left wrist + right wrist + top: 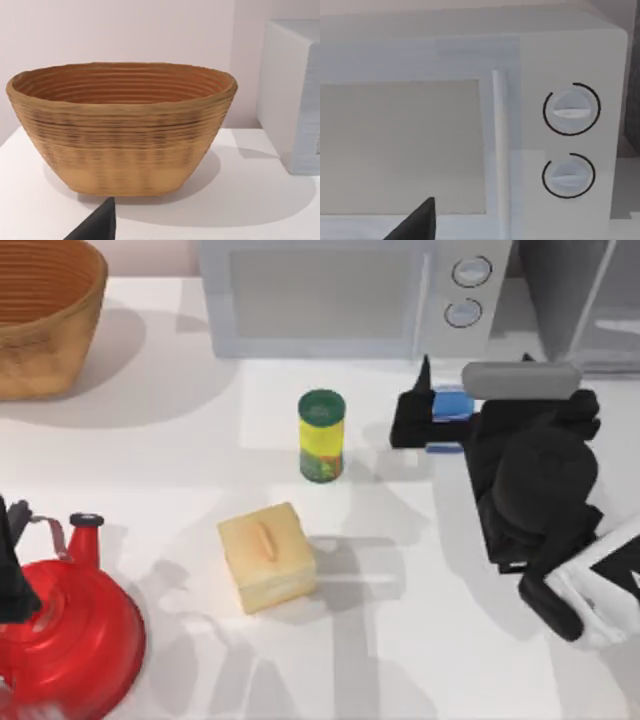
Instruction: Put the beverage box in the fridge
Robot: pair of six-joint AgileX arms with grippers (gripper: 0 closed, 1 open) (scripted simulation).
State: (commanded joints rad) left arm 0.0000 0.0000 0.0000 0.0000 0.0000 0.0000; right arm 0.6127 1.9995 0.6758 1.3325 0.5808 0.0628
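Blue-white beverage box (449, 408) sits under right gripper (428, 418) near tabletop's back edge, before microwave (340, 295). Jaws appear open: box not yet grasped. Still to do: grasp, lift, carry to fridge (590, 300) at back right corner. Left gripper (12, 560) parked at left edge; jaws cannot tell.

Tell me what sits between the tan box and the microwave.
In the top view, the can stands on the table between the tan box and the microwave.

My right gripper (425, 418) covers most of the beverage box (449, 406); I cannot confirm finger contact. The fridge (585, 300) and basket (45, 315) are cut by the frame edge.
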